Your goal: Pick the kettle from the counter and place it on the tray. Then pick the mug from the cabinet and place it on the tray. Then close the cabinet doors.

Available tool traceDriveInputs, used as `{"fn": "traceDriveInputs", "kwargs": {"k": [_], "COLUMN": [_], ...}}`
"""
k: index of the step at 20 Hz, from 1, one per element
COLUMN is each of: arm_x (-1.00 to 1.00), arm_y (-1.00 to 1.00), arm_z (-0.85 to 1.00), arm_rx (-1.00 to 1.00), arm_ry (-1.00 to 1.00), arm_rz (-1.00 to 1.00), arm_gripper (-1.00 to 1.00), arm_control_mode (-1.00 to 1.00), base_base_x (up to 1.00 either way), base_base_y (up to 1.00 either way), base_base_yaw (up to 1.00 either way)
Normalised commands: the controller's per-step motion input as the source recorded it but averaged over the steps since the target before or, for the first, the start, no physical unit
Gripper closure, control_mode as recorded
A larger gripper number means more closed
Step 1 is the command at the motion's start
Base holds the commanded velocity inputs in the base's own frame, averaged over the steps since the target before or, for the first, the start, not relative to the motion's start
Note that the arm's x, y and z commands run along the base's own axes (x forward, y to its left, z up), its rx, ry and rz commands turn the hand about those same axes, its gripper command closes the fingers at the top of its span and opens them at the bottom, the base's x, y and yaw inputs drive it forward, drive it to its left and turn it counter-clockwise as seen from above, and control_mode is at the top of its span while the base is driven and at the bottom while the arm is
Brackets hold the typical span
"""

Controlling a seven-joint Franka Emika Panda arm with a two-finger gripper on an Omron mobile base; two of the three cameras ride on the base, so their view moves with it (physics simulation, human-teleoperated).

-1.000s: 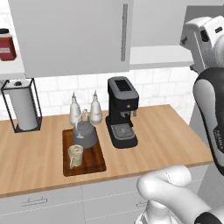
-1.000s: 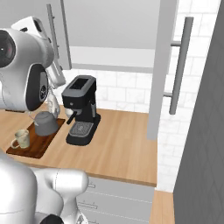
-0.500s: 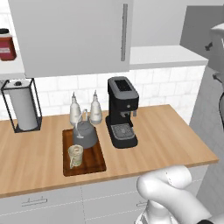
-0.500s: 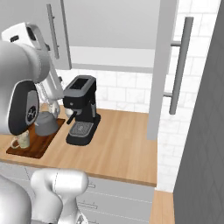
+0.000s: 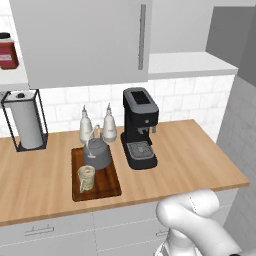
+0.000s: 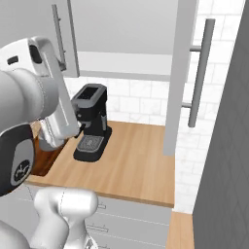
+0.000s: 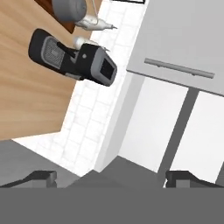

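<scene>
The wooden worktop (image 5: pixel 185 150) carries the tray (image 5: pixel 107 187) with kettle (image 5: pixel 96 154) and mug (image 5: pixel 86 177); white tiled wall (image 5: pixel 175 102) behind; fingers (image 7: pixel 43 176) spread wide, pinching nothing.

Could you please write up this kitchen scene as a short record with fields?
kettle: on the tray
mug: on the tray, in front of the kettle
left cabinet door: closed
right cabinet door: swung open
hand: open, empty, facing the open cabinet
coffee machine: on the counter, right of the tray
</scene>
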Motion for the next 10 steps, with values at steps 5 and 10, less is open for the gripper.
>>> {"fn": "traceDriveInputs", "kwargs": {"k": [5, 10], "arm_x": [-0.32, 0.04], "arm_y": [-0.53, -0.76], "arm_z": [-0.04, -0.46], "arm_rx": [0.01, 0.00], "arm_ry": [0.00, -0.08], "arm_rz": [-0.14, -0.15], "arm_gripper": [-1.00, -1.00], "arm_control_mode": [-1.00, -1.00], "base_base_x": [0.00, 0.00], "base_base_y": [0.00, 0.00], "base_base_yaw": [0.00, 0.00]}}
